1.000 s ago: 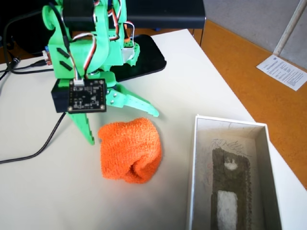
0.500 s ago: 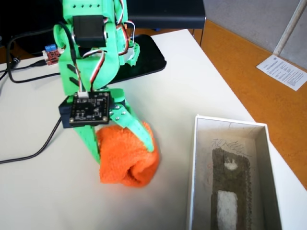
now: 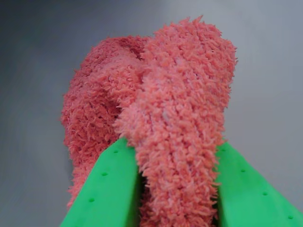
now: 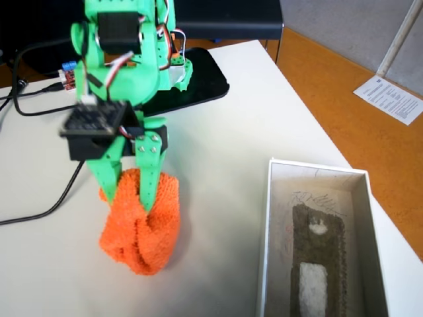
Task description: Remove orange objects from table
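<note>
The orange cloth hangs as a lumpy bundle at the left of the white table in the fixed view, its upper fold pinched between the green fingers of the gripper, which is closed on it. Whether its lower end touches the tabletop or hangs just clear cannot be told. The grasp looks made; what is left, by my judgement, is carrying the cloth off the table, perhaps into the white box standing open to the right, well apart from the bundle. Only the fixed view shows that box, the arm and a black cable at far left. The wrist view shows the fuzzy fold squeezed between both green fingers.
</note>
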You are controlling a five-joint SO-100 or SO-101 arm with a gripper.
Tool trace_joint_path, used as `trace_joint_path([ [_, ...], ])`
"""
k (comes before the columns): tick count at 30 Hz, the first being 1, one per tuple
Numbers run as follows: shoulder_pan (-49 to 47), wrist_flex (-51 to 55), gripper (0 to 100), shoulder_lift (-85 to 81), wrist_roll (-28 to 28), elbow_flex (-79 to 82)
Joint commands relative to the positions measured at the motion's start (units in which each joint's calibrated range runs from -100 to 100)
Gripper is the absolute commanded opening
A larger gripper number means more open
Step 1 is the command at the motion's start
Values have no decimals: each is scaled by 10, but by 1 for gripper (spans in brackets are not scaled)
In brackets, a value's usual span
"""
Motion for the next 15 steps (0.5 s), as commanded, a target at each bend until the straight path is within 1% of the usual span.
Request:
trace_joint_path([
  [1, -14, 87, 0, -69, -38, -197],
  [4, -58, 142, 0, -28, -58, -341],
  [8, -141, 171, 0, 93, -65, -526],
  [12, -214, 172, 0, 231, -54, -686],
  [15, -246, 142, 0, 305, -44, -750],
])
